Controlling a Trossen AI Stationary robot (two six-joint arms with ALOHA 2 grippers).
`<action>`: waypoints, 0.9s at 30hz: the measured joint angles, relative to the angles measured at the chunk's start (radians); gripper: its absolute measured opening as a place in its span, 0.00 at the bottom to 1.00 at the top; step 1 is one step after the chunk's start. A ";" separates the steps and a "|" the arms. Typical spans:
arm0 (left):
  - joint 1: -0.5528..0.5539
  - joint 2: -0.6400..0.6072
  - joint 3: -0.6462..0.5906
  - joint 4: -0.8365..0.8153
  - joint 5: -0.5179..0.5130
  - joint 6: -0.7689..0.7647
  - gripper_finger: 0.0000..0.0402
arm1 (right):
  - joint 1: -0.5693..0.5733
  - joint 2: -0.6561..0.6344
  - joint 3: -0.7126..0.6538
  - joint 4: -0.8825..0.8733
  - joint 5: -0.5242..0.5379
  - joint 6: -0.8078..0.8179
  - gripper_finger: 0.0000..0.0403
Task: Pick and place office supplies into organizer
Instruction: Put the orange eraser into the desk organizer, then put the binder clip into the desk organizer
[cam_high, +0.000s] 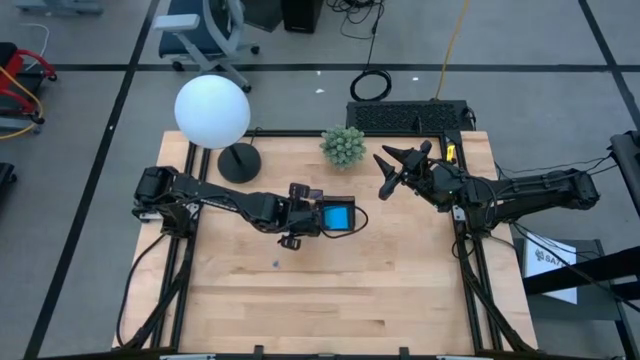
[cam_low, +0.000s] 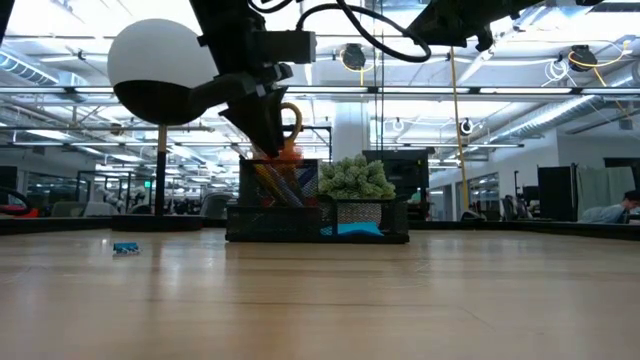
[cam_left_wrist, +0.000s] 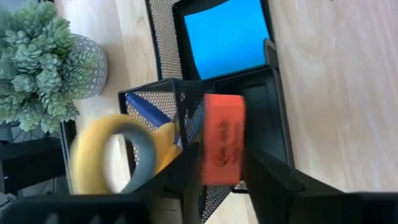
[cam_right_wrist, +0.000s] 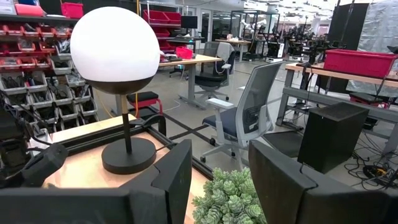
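The black mesh organizer (cam_high: 345, 228) stands mid-table. A blue sticky-note pad (cam_left_wrist: 227, 37) lies in its low tray. Yellow-handled scissors (cam_left_wrist: 93, 155) and a blue pen (cam_left_wrist: 146, 109) stand in its tall compartment. My left gripper (cam_left_wrist: 221, 174) hangs over the organizer, pointing steeply down, with a red block (cam_left_wrist: 222, 140) between its fingers; in the low view the block (cam_low: 288, 152) is just above the rim. My right gripper (cam_high: 395, 165) waits open in the air at the far right, holding nothing. A tiny blue piece (cam_low: 126, 248) lies on the tabletop. My left gripper has the red block's two flat sides between its fingers, coming from above and slanting down. One finger (cam_left_wrist: 186, 177) lies against the block's side (cam_left_wrist: 205, 155). A thin dark gap shows at the other finger, so I cannot tell if the block is still gripped. The block stands upright over a compartment.
A green spiky plant (cam_high: 343, 145) stands just behind the organizer. A lamp with a white globe (cam_high: 212, 112) and a round black base (cam_high: 240, 162) stands at the far left. The near half of the wooden table (cam_high: 330, 300) is bare wood apart from the tiny piece.
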 joint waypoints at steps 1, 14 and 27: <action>0.000 0.000 0.000 0.000 -0.003 -0.002 0.33 | 0.000 0.000 0.000 0.000 0.000 0.000 0.38; -0.009 0.000 0.000 -0.039 0.034 -0.039 0.50 | 0.000 0.000 0.000 0.000 0.000 0.000 0.38; -0.116 0.000 0.000 -0.142 0.230 0.008 0.50 | 0.000 0.000 0.000 0.000 0.000 0.000 0.38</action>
